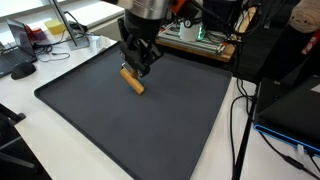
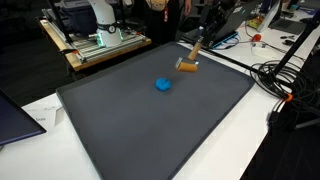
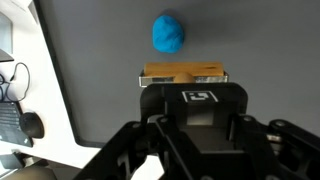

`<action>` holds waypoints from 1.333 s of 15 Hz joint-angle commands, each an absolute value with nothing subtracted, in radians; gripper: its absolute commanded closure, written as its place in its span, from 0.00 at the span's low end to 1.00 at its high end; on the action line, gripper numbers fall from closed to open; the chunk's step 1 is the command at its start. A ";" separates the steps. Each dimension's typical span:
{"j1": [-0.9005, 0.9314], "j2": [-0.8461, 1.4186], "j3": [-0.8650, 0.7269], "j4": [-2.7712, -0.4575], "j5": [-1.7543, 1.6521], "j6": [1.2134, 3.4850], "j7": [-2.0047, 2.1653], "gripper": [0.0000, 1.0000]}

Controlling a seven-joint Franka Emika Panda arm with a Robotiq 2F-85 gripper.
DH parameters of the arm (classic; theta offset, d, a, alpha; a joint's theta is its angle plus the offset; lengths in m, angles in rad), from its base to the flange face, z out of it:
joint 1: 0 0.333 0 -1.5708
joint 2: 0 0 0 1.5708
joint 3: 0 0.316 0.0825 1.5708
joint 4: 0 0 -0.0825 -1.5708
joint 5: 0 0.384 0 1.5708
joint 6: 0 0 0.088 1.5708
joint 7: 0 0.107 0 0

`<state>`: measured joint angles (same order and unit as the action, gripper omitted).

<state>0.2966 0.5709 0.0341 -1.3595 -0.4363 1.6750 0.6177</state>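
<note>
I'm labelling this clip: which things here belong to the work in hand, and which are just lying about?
In hand: pincer; wooden roller held in it, above the dark mat; blue lump on the mat, apart from the roller.
Lying about: computer mouse; cables off the mat.

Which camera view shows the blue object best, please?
The wrist view: the blue object appears large and unobstructed, just beyond the wooden roller. In an exterior view it lies small on the dark mat. In an exterior view where the gripper stands over the roller, only a little of it shows.
</note>
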 commanded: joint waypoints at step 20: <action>-0.148 0.415 0.014 -1.423 0.214 1.720 -0.105 0.78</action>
